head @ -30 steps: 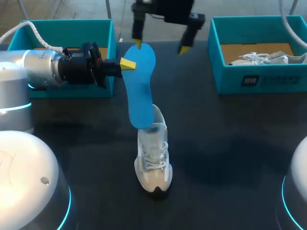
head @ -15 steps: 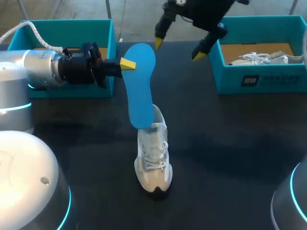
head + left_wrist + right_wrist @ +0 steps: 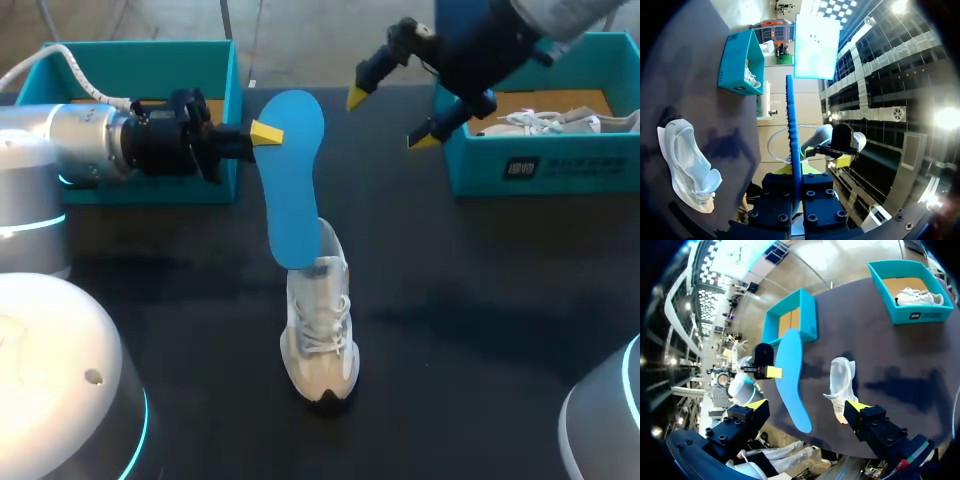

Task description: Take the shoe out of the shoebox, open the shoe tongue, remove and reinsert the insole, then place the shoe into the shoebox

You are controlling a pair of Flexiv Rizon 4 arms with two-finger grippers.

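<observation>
A blue insole (image 3: 293, 185) is held roughly flat, high over the table, its near end clear of the opening of the white shoe (image 3: 320, 335). My left gripper (image 3: 264, 132) is shut on the insole's edge, coming in from the side. In the left wrist view the insole (image 3: 791, 125) shows edge-on, reaching out from the left gripper (image 3: 794, 174), with the shoe (image 3: 687, 165) lying on the table beside it. My right gripper (image 3: 391, 118) hangs open in the air near the right shoebox (image 3: 520, 165), holding nothing. From the right wrist view, the insole (image 3: 790, 370) and shoe (image 3: 840, 382) lie ahead of the open right gripper (image 3: 806, 405).
The right teal shoebox holds another pale shoe (image 3: 555, 120). A second teal shoebox (image 3: 140, 70) stands at the back left, behind my left arm. The dark table (image 3: 480, 300) stretches bare around the shoe.
My right gripper has swung away from the insole's far end, to the right, and now hangs near the right shoebox. The left arm, insole and shoe have not moved.
</observation>
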